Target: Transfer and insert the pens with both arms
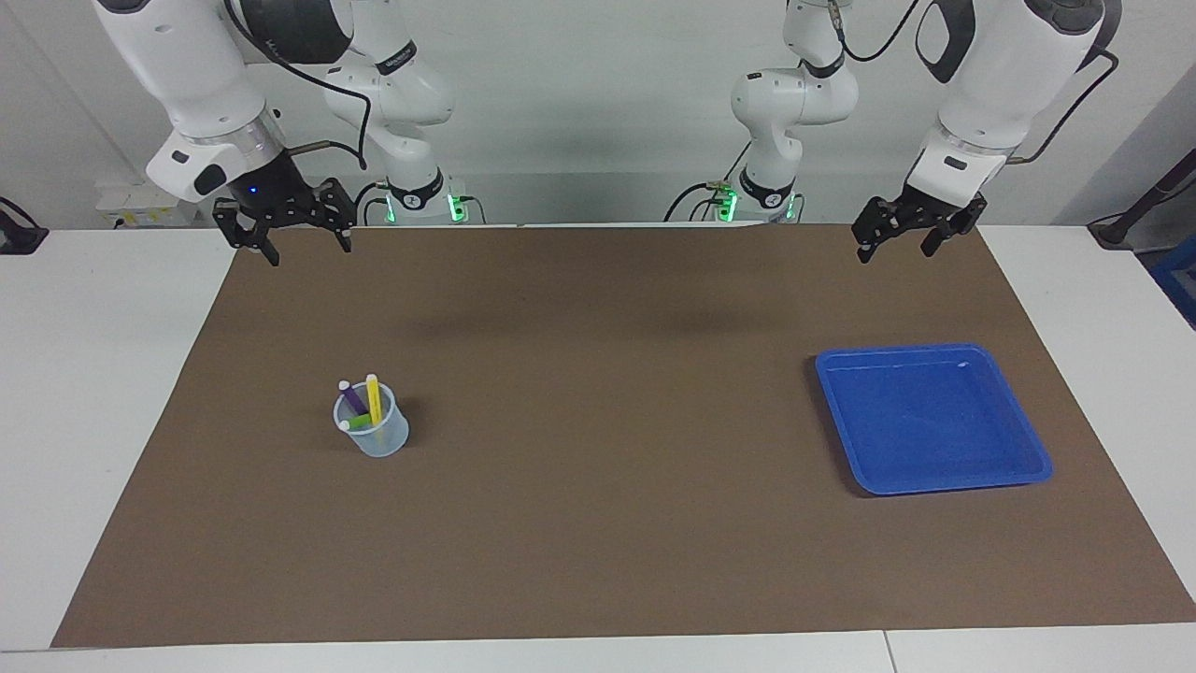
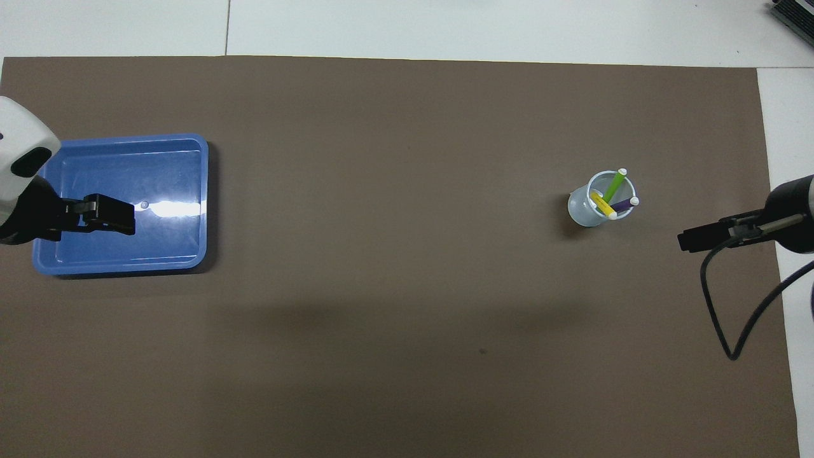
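Brown, matte paper mat (image 1: 607, 486) covers most of the white counter (image 1: 103, 393) in the facing view, with a pale wall rising at the robots' end. A small translucent plastic cup (image 1: 374, 432), round and slightly tapered, stands on the mat toward the right arm's end and holds the three slim pens (image 1: 366, 404), yellow, green and purple, each leaning on the rim with a whitish cap. A shallow rectangular blue tray (image 1: 1018, 430) of glossy plastic with rounded corners lies toward the left arm's end. Both arms wait raised over the mat's edge by the robots: the right end effector (image 1: 305, 247) and the left end effector (image 1: 899, 245) both hang released, holding nothing. From overhead, the left end effector (image 2: 108, 215) covers the tray (image 2: 184, 165), whose floor glares with reflected light; the right end effector (image 2: 690, 240) is over bare mat (image 2: 394, 286) beside the cup (image 2: 582, 210) with its pens (image 2: 612, 191).
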